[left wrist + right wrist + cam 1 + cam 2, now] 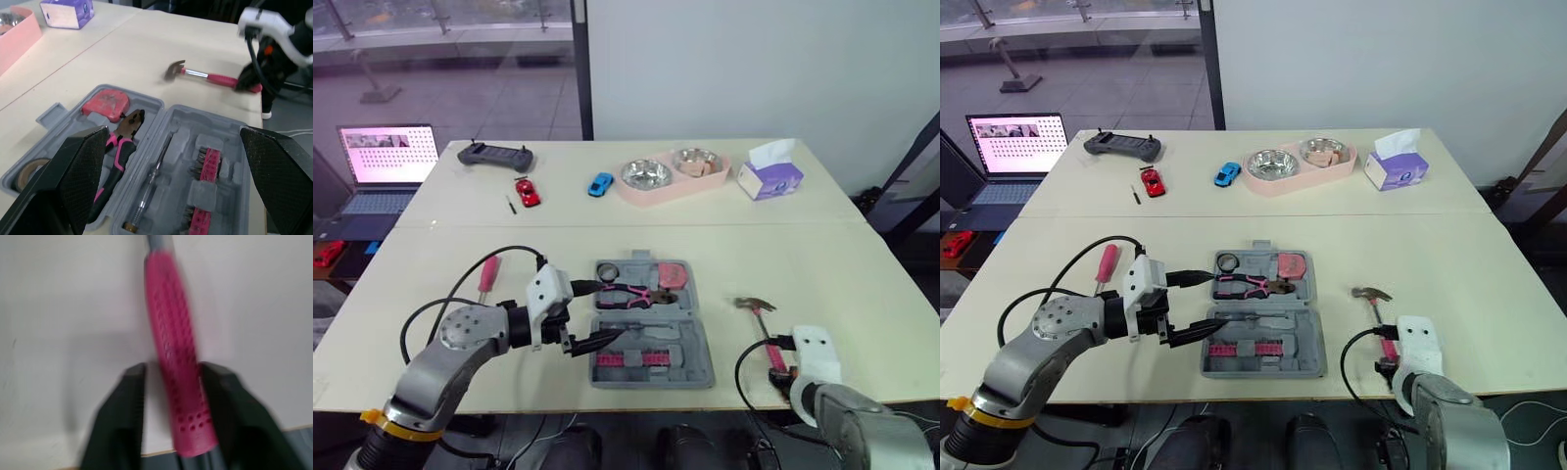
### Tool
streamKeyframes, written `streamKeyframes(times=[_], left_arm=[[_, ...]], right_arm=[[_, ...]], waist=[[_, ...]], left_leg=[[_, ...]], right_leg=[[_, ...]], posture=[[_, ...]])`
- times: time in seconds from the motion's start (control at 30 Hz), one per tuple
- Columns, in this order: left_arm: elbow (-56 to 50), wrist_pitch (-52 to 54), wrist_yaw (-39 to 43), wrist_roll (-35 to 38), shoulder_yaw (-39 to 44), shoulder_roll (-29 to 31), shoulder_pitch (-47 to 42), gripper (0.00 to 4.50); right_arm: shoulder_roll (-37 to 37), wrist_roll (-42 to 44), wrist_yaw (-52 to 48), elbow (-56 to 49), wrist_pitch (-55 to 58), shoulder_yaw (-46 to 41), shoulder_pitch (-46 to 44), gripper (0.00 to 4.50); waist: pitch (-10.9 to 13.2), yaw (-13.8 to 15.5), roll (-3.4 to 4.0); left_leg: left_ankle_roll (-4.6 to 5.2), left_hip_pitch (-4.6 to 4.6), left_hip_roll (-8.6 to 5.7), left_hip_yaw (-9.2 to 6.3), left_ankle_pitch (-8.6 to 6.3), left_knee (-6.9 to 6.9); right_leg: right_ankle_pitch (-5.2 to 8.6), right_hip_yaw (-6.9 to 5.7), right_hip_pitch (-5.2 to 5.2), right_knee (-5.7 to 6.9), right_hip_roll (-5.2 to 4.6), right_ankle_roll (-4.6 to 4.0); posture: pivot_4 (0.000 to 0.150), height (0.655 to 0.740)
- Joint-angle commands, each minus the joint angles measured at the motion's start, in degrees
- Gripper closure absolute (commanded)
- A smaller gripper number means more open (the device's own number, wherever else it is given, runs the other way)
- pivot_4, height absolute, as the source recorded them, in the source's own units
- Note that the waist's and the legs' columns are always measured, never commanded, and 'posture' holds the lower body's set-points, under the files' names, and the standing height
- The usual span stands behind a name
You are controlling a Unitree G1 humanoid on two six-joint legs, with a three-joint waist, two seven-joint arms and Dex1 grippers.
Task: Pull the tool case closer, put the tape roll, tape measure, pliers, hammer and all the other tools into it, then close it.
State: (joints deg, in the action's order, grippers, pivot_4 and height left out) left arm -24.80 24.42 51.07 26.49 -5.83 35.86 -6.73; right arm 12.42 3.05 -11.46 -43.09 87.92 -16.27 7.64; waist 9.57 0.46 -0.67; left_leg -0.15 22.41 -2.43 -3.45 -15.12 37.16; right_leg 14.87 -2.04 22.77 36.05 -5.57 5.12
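Note:
The grey tool case lies open near the table's front edge. In it are the tape roll, the red tape measure, pink-handled pliers, a slim screwdriver and pink bit strips. My left gripper is open, fingers spread over the case's left side, touching nothing. The hammer lies on the table right of the case. My right gripper is open with the hammer's pink handle between its fingers. A pink-handled screwdriver lies left of the case.
At the back stand a pink tray with two steel bowls, a tissue box, a blue toy car, a red toy car and a dark controller. A laptop sits off the table's left.

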Motion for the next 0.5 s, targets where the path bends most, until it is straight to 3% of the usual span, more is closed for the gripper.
streamKeyframes(times=[0.03, 0.1, 0.27, 0.5], left_arm=[[-0.73, -0.24, 0.16, 0.44, 1.41, 0.47, -0.22, 0.0], [-0.57, -0.28, 0.31, 0.43, 1.88, 0.89, -0.09, 0.0], [0.55, -0.39, 1.16, 0.47, 3.27, 2.55, -0.25, 0.0], [0.8, -0.04, 1.67, 0.44, 3.95, 3.48, -0.63, 0.0]], right_arm=[[-0.38, 2.03, -1.45, -0.89, 0.56, -0.93, -1.54, 1.03], [0.63, 2.84, -2.39, -2.25, 1.36, -1.86, -2.95, 0.04], [4.6, 5.19, -5.06, -2.54, 2.73, -4.78, -10.68, 0.04], [4.46, 4.13, -2.46, 11.86, -4.31, -3.8, -15.68, 0.04]], waist=[[0.01, -0.06, 0.01], [0.09, -0.03, 0.14], [0.3, 0.11, 0.48], [0.34, 0.3, 0.47]], left_leg=[[0.0, 0.02, 0.01, 0.0, 0.0, -0.03], [0.0, 0.06, 0.01, 0.01, 0.0, -0.07], [0.01, 0.13, -0.01, 0.09, 0.01, -0.07], [0.01, 0.15, 0.01, 0.08, 0.01, -0.12]], right_leg=[[0.0, 0.0, 0.04, 0.0, 0.01, 0.0], [0.0, 0.0, 0.12, 0.01, 0.03, 0.0], [-0.01, 0.03, 0.2, 0.01, 0.03, 0.01], [-0.01, 0.02, 0.2, 0.01, 0.08, 0.03]], posture=[[0.15, 0.74], [0.15, 0.74], [0.15, 0.74], [0.15, 0.74]])
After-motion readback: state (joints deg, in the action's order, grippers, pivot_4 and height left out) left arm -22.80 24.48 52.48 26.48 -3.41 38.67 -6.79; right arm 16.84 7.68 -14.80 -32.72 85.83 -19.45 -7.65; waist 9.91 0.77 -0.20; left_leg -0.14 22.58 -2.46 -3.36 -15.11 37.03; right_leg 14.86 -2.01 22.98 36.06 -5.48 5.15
